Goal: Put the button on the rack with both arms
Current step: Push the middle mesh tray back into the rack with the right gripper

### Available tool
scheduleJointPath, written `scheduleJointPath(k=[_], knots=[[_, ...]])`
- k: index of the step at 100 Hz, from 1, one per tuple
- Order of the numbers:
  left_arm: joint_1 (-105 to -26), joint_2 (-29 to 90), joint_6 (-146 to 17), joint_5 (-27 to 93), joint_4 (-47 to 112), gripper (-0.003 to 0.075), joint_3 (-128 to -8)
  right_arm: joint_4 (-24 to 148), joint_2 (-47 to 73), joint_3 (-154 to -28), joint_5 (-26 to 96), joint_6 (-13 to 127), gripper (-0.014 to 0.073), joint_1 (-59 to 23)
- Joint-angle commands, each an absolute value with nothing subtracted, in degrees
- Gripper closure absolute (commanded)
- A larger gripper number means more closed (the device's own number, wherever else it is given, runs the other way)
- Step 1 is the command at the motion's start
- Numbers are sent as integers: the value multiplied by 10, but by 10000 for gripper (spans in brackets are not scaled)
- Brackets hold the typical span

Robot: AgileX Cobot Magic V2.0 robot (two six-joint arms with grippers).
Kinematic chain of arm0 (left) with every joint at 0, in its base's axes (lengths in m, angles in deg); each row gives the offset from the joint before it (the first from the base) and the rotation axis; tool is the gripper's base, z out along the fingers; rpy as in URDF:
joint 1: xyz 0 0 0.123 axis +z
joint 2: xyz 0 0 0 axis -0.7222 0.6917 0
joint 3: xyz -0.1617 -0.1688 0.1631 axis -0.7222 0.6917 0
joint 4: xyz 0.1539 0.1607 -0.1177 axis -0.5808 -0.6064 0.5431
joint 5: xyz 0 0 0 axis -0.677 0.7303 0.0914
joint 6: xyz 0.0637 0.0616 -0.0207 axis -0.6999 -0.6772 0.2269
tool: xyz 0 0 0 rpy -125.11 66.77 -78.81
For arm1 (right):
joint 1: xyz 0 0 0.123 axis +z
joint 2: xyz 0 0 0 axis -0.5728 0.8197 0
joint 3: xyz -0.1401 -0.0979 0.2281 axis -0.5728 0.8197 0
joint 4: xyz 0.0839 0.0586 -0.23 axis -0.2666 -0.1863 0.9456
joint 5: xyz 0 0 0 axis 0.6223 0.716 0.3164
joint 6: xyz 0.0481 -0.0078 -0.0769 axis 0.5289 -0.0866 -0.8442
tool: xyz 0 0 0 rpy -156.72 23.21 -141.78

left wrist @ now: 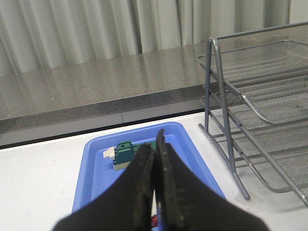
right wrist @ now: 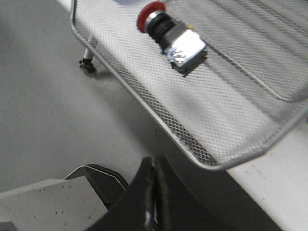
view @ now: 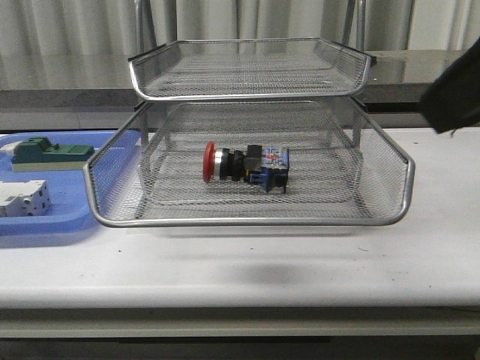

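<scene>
Button (view: pixel 246 166) in rack (view: pixel 247 217) — blue tray (view: pixel 45 221) beside.

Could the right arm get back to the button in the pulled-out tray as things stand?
Probably yes. The button lies on its side in the rack's pulled-out tray, forward of the tier above, and the shut right gripper sits off the tray's front right corner.

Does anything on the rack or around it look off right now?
Nothing stands out. The button lies on its side in the pulled-out mesh tray of the rack, red cap toward the blue tray. The left gripper and right gripper are shut, empty and clear of the rack.
</scene>
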State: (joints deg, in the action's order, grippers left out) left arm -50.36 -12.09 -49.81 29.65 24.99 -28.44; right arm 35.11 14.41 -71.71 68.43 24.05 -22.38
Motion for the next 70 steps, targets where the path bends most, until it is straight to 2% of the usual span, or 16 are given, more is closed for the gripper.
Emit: scheduleJointPath(k=[1, 39, 70], knots=[[-502, -116, -495, 250, 258, 740, -300, 323, 162, -736, 650, 204, 654, -185], [-502, -116, -495, 250, 258, 740, -300, 400, 288, -736, 502, 200, 654, -13], [-502, -116, -495, 250, 258, 740, -300, 425, 366, -736, 411, 200, 654, 25]])
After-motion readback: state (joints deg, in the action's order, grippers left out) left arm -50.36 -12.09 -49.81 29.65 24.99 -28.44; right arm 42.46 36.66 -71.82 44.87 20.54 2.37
